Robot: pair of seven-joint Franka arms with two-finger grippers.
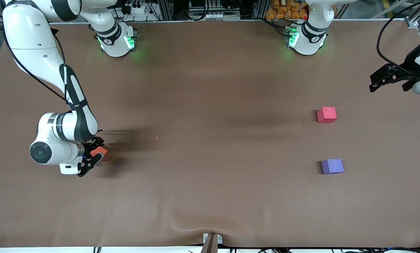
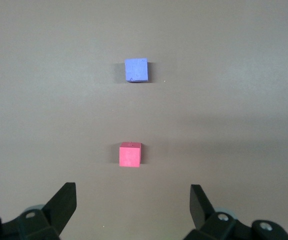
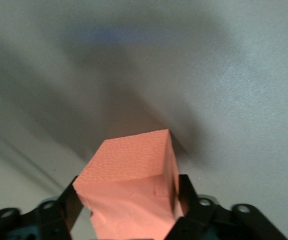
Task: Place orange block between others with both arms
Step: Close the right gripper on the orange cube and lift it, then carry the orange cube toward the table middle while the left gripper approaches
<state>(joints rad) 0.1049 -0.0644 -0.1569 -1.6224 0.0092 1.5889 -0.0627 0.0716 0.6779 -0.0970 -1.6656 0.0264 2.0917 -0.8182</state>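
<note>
The right gripper (image 1: 94, 154) clamps the small matte orange foam cube (image 1: 99, 151) near the brown table's (image 1: 210, 196) right-arm end — transfer remains; the left gripper (image 1: 389, 78), fingers apart, waits near the pinkish-red cube (image 1: 326, 115) and purple-blue cube (image 1: 332, 166).

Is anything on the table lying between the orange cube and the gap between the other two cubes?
Nothing visible. The matte orange cube sits between the right gripper's jaws; only bare brown table leads to the gap between pinkish-red cube and purple-blue cube.
</note>
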